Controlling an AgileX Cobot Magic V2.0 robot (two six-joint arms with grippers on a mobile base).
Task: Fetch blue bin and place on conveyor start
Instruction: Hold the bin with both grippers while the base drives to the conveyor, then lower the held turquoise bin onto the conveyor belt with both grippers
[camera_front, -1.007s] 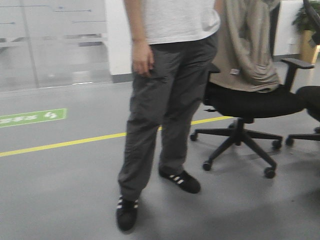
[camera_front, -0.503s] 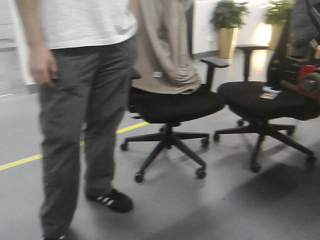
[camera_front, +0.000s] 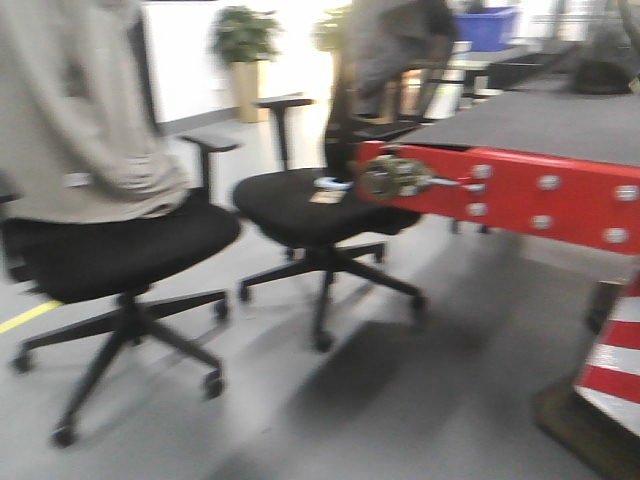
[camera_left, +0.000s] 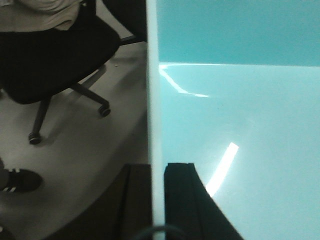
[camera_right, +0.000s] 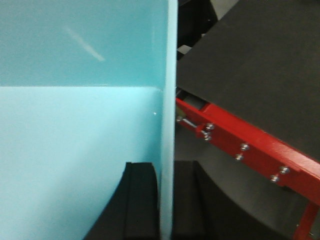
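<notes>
The left end effector (camera_left: 156, 169) is clenched on the left wall of the bin (camera_left: 240, 150), one finger (camera_left: 134, 200) outside and one inside. The right end effector (camera_right: 165, 167) grasps the opposite wall the same way, so the bin (camera_right: 75, 140) hangs between the two arms, above the floor (camera_left: 90, 145). Just right of it is the conveyor, with its black belt (camera_right: 260, 65) and red frame (camera_right: 250, 150); the bin is beside the belt, not on it. In the front view the frame (camera_front: 540, 195) and belt (camera_front: 560, 125) are at the right, and two chairs (camera_front: 120, 250) (camera_front: 320, 205) stand on the left. The view is blurred.
</notes>
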